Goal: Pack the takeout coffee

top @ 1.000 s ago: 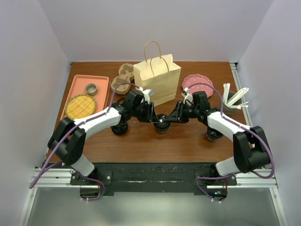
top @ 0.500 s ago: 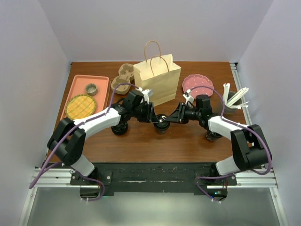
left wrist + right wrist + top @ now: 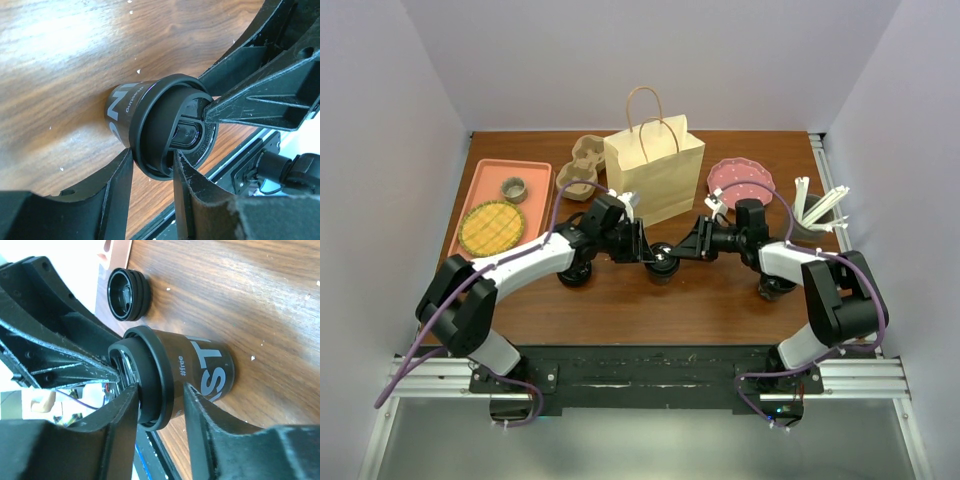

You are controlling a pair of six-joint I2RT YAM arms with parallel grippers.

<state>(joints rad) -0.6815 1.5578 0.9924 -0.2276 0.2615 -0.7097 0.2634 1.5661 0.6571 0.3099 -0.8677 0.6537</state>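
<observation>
A black lidded coffee cup stands on the wooden table. The middle cup [image 3: 662,264] is between both grippers. My left gripper [image 3: 648,255] is shut on its lid edge: in the left wrist view [image 3: 152,167] one finger lies under the rim and the other on the lid top of the cup [image 3: 125,102]. My right gripper [image 3: 680,252] grips the same cup from the other side. In the right wrist view [image 3: 160,390] one finger is on the lid and one on the cup wall [image 3: 205,367]. A stack of loose black lids stands at the left [image 3: 573,272] and another dark thing at the right [image 3: 775,287].
A brown paper bag [image 3: 655,170] stands open just behind the grippers. The tan pulp carrier [image 3: 582,165] sits to its left, and a pink tray [image 3: 485,175] holds a woven dish and a small bowl. A pink plate [image 3: 740,178] and a holder of white sticks [image 3: 817,210] are at the right.
The right arm has drawn in a little toward the middle cup and its forearm has shifted. Both grippers stay on that cup, which has barely moved.
</observation>
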